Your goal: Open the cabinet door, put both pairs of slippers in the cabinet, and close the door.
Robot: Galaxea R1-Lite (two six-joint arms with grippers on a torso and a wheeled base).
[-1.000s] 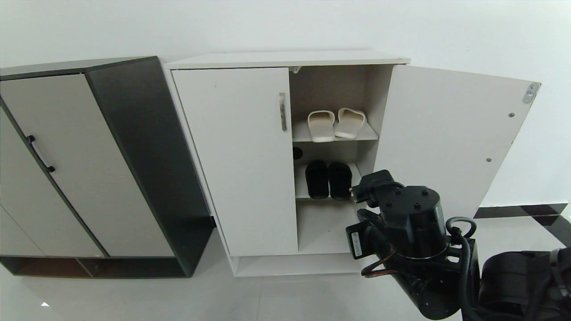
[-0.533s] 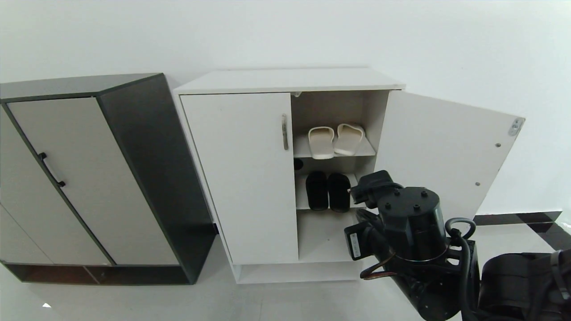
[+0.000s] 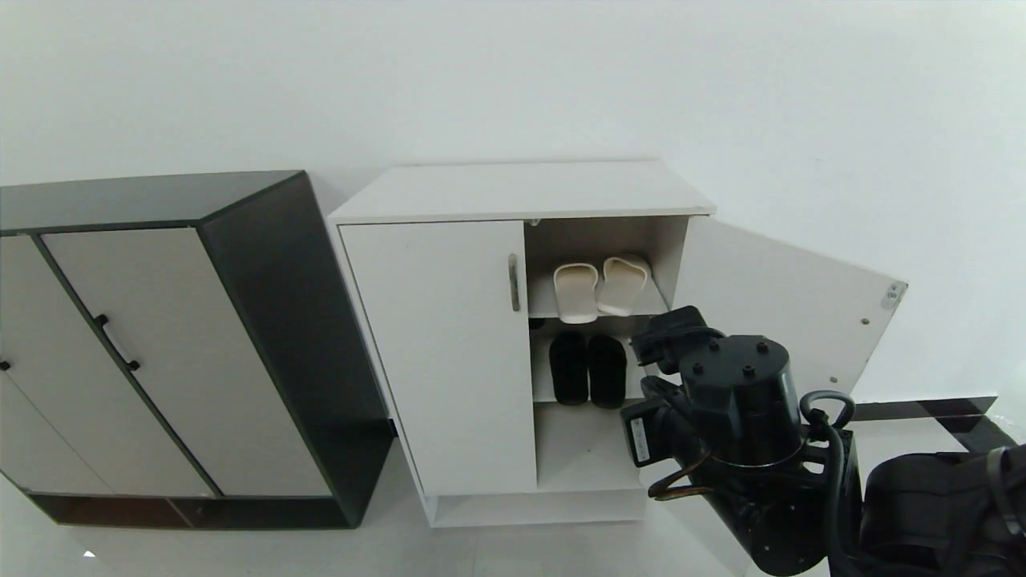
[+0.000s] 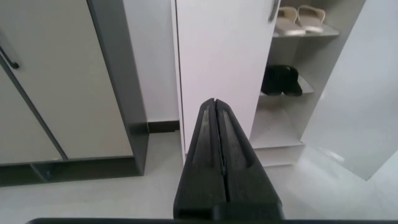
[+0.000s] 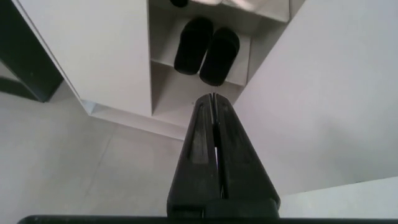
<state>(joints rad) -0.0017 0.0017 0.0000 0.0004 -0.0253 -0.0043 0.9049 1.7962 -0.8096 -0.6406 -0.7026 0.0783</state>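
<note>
The white cabinet (image 3: 521, 192) stands against the wall with its right door (image 3: 777, 320) swung open and its left door (image 3: 437, 353) closed. A white pair of slippers (image 3: 599, 287) lies on the upper shelf, and a black pair (image 3: 589, 369) lies on the shelf below. In the head view my right arm (image 3: 737, 417) is in front of the open side, right of the black pair. My right gripper (image 5: 213, 98) is shut and empty, pointing at the shelf under the black slippers (image 5: 206, 50). My left gripper (image 4: 214, 102) is shut and empty, facing the closed door (image 4: 221, 56).
A dark cabinet (image 3: 272, 336) with pale doors (image 3: 128, 361) stands close to the left of the white one. The open door juts out to the right. Pale floor tiles (image 3: 240, 553) lie in front, and a black floor strip (image 3: 922, 409) runs at the right.
The whole head picture has shifted: both cabinets now sit lower and smaller, so the camera has moved. The slippers, doors and my right arm keep their places.
</note>
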